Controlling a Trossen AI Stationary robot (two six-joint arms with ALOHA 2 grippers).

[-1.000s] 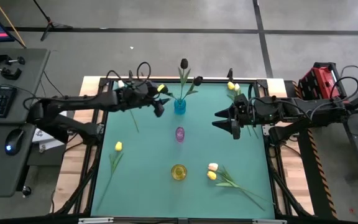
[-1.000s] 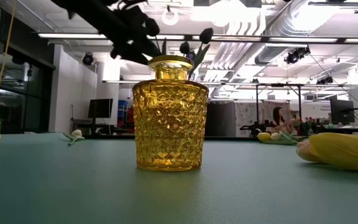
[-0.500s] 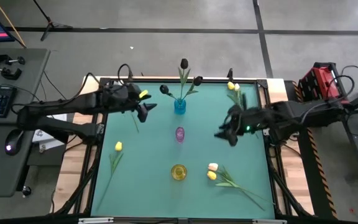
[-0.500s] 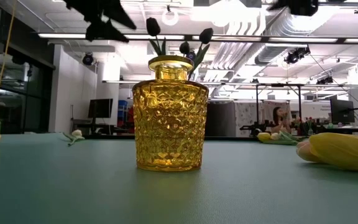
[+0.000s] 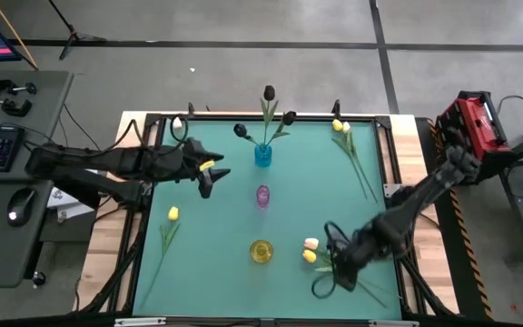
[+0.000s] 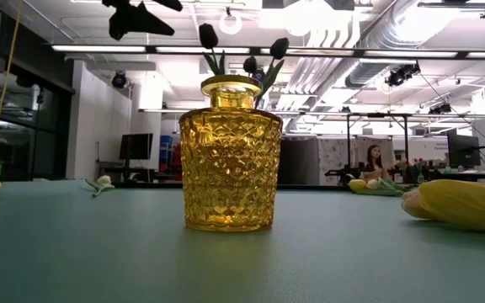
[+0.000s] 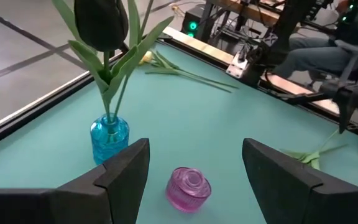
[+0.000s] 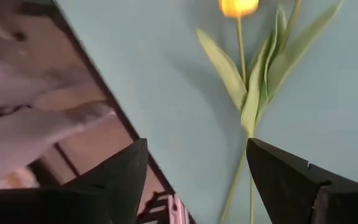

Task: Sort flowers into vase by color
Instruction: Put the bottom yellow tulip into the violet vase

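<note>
A blue vase (image 5: 262, 154) holds three near-black tulips (image 5: 240, 131); in the left wrist view one dark head (image 7: 101, 22) stands over the blue vase (image 7: 109, 140). My left gripper (image 5: 216, 180) hangs open to the left of that vase, above the table. My right gripper (image 5: 327, 268) is open near the table's near edge, over the stems of a peach tulip (image 5: 311, 243) and a yellow tulip (image 5: 309, 256) lying flat. In the right wrist view a yellow tulip (image 8: 238, 7) and its leaves lie ahead of the open fingers. A pink vase (image 5: 262, 194) and a yellow vase (image 5: 261, 252) stand in the middle.
One yellow tulip (image 5: 172, 214) lies near the left edge, its stem pointing at the near edge. One more yellow tulip and a white one lie at the far right corner. The yellow vase (image 6: 230, 156) fills the low view. The table's near edge (image 8: 104, 99) runs close to my right gripper.
My left gripper has drawn back from the blue vase toward the table's left edge, and a near-black tulip now stands in that vase. My right arm has swung from the far right side to the near edge, over the peach and yellow tulips.
</note>
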